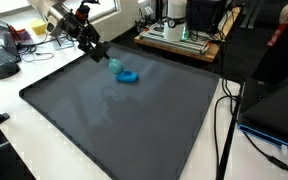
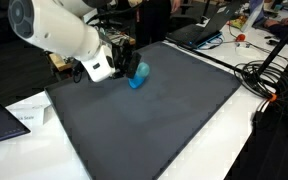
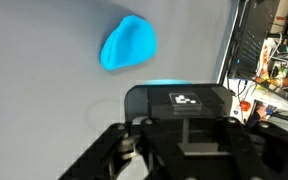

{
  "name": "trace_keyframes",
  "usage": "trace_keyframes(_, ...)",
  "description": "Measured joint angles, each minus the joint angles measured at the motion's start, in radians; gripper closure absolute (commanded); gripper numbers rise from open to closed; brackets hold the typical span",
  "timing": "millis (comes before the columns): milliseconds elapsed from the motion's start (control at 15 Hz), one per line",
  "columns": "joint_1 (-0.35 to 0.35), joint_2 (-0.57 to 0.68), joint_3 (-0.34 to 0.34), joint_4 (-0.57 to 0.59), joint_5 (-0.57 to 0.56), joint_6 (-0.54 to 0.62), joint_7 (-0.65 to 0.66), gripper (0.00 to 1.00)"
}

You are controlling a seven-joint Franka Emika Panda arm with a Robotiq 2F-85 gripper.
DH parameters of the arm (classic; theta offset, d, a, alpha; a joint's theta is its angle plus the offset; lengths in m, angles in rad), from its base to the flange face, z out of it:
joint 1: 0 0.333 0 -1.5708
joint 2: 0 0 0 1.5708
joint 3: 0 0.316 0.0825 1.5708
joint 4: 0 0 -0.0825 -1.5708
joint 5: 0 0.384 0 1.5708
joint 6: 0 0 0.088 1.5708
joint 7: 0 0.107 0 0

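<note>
In the wrist view my gripper (image 3: 179, 97) fills the lower half, its jaws drawn in round a teal object, with a thin edge (image 3: 164, 83) of it showing just past the tips. In an exterior view a small teal object (image 1: 115, 66) sits right at the end of the gripper (image 1: 99, 55), low over the dark grey mat (image 1: 134, 120). A blue rounded lump (image 1: 131, 78) lies on the mat just beyond it, and shows ahead of the tips in the wrist view (image 3: 129, 45). The same lump (image 2: 137, 76) lies beside the gripper (image 2: 125, 66) in an exterior view.
The mat (image 2: 154, 120) covers most of a white table (image 1: 44, 140). Cables (image 1: 224, 110) run along one side of it. A laptop (image 1: 274, 110), a laptop and desk clutter (image 1: 4, 50) and equipment (image 1: 179, 30) stand round the edges.
</note>
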Motion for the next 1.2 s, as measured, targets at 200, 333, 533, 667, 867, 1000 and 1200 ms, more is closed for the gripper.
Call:
trace_keyframes(200,0.046,-0.094,-0.003,-0.080,-0.066,0.069,0.036,0.78)
trace_keyframes(333,0.074,-0.154,-0.003,-0.139,-0.100,0.125,0.062,0.78)
trace_keyframes(533,0.115,-0.240,-0.002,-0.231,-0.144,0.235,0.106,0.78)
trace_keyframes(667,0.143,-0.287,-0.002,-0.288,-0.175,0.315,0.141,0.78)
trace_keyframes(867,0.186,-0.340,0.002,-0.363,-0.236,0.415,0.207,0.78)
trace_keyframes(1000,0.216,-0.366,0.004,-0.405,-0.291,0.471,0.271,0.78)
trace_keyframes(1200,0.257,-0.396,0.012,-0.450,-0.377,0.536,0.369,0.78)
